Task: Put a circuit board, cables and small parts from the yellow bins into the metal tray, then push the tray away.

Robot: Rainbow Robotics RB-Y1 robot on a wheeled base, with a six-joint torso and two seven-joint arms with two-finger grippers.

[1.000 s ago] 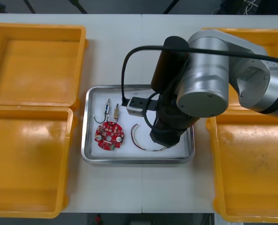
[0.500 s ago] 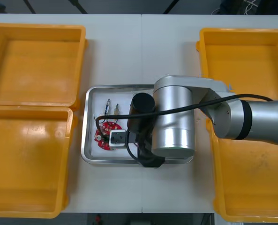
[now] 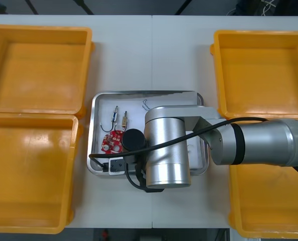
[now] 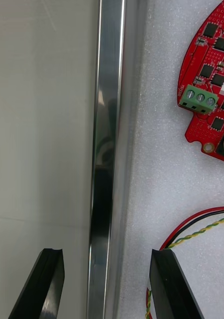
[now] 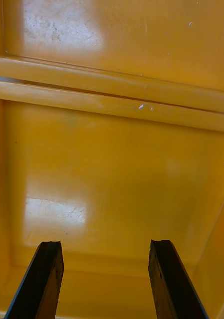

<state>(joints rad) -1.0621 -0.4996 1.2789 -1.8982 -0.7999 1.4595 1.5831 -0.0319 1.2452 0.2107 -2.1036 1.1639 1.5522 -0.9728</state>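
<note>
Right pincer (image 4: 107,254), fingers spread, straddles rim of metal tray (image 4: 106,124).

Hidden under the right arm (image 3: 166,150) at frame centre: much of the metal tray (image 3: 91,140), right side of the red circuit board (image 3: 111,142). Cut off at the border: red and yellow cable (image 4: 206,229).

Electronics workshop, light table (image 3: 149,50), yellow bins (image 3: 38,65), metal tray (image 3: 138,93), red circuit board (image 3: 111,142)
</note>
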